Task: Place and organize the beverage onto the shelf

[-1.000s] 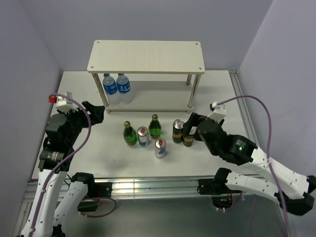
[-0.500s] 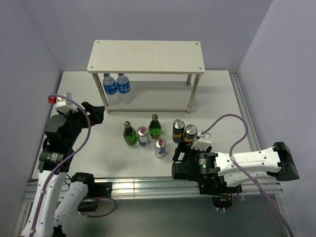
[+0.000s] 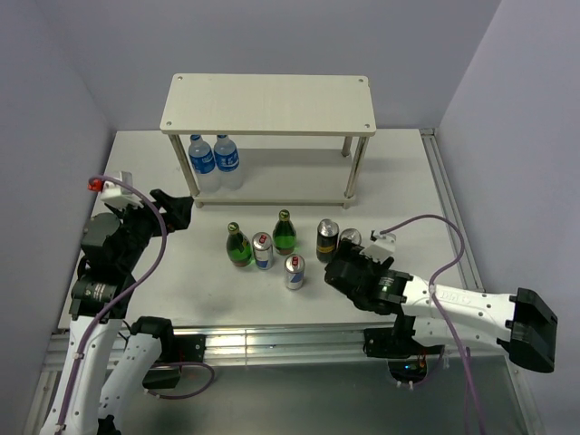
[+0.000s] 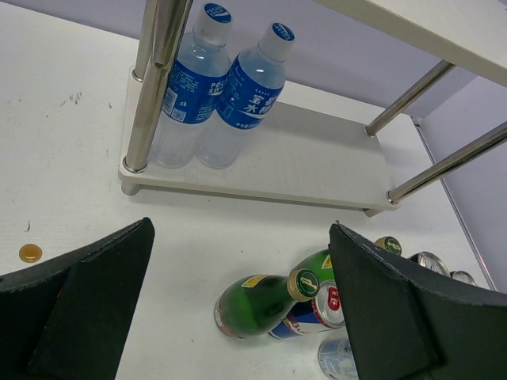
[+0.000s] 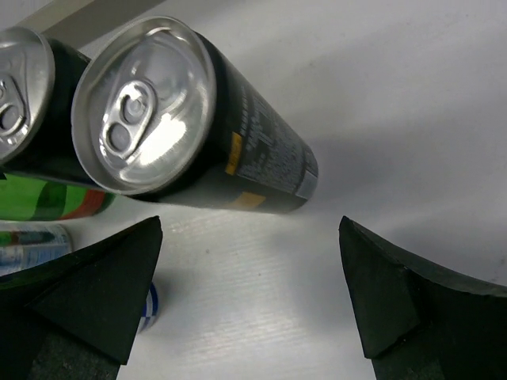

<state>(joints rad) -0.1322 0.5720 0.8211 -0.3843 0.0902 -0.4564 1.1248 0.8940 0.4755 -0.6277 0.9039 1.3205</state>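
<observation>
Locate the beverage as an upright cluster near the middle of the tabletop (image 3: pixel 399 181), just in front of the shelf (image 3: pixel 267 104): two green bottles (image 3: pixel 238 246), two silver-and-blue cans (image 3: pixel 263 251) and, side by side at the right of the group, two black cans (image 3: pixel 326 240). Note both shelf boards bare of task drinks; disregard the two water bottles (image 3: pixel 201 156) at the left end of the lower board. Read the right gripper (image 3: pixel 340 265) as spread wide and empty, low over the tabletop just on the near side of the black cans, presumably lined up to straddle one of them before closing. Read the left gripper (image 3: pixel 179 214) as likewise wide apart and empty, raised near the left edge and aimed at the shelf, probably parked clear of the right arm. Judge the task as barely begun.
</observation>
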